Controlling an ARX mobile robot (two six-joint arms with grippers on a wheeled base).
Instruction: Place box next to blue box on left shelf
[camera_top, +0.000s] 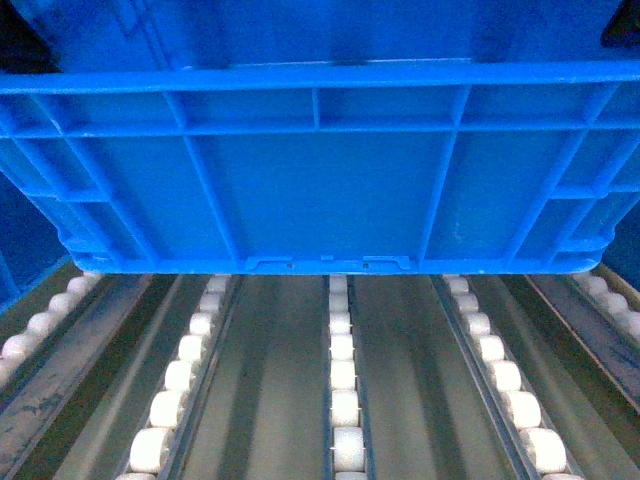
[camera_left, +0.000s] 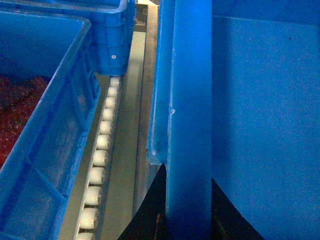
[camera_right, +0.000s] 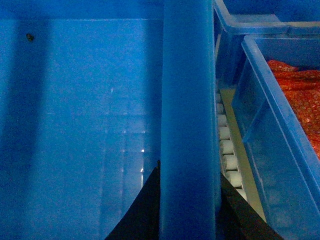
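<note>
The large bright-blue ribbed plastic crate (camera_top: 320, 170) fills the head view, its bottom edge at or just above the grey metal roller shelf (camera_top: 342, 400); contact cannot be judged. Each wrist view shows a dark claw, left (camera_left: 187, 200) and right (camera_right: 187, 200), straddling the crate's thick rim and holding it, one finger either side. Neighbouring blue crates with red contents stand close on the left (camera_left: 55, 130) and on the right (camera_right: 270, 125), with a roller lane between. A good placement likely means lowering level, both sides together, staying centred in the gap.
</note>
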